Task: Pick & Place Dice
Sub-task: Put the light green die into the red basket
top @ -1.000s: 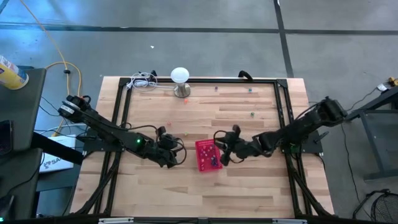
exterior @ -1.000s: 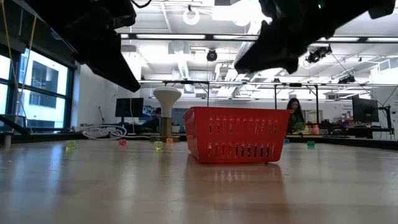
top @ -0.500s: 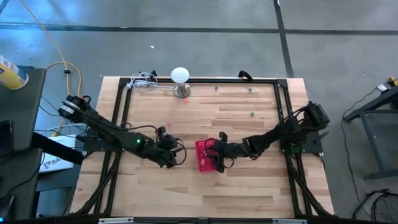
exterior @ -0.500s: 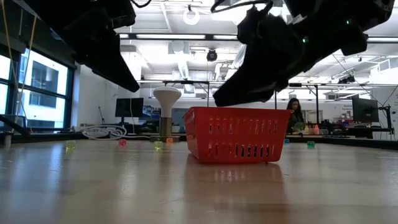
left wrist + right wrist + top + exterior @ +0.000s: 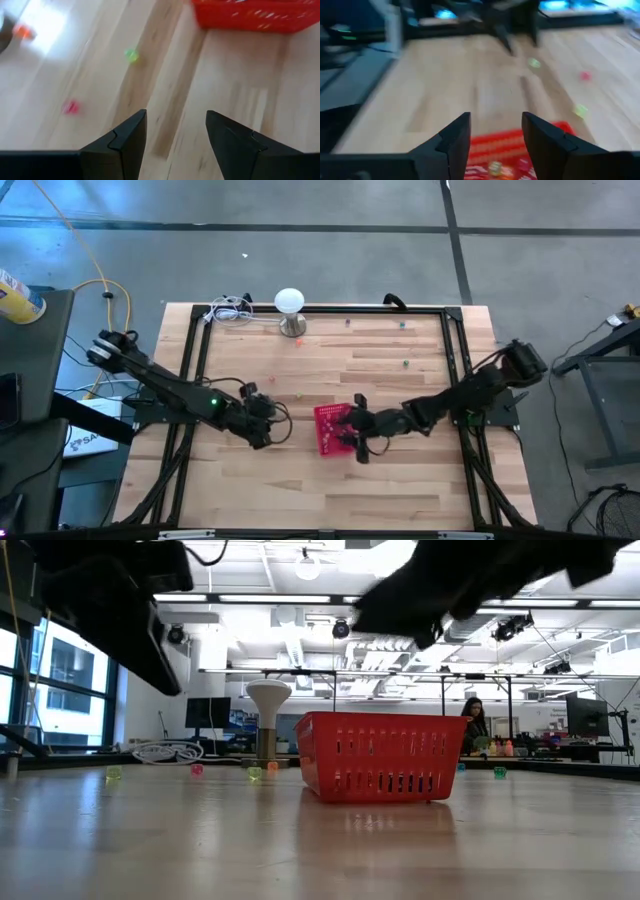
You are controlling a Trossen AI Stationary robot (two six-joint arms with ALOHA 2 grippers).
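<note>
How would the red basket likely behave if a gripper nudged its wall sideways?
The red basket looks like thin slotted plastic, so probably light; it would likely slide on the smooth wooden table rather than resist. It sits low and wide, so tipping seems unlikely. The slotted walls may flex a little under a push.

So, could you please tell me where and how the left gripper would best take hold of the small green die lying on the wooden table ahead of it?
Probably across two opposite flat faces of the small green die, coming straight down from above. It lies alone on the bare wooden table, so nothing blocks either side. The left gripper is open and empty, its fingers wide enough to straddle it.
</note>
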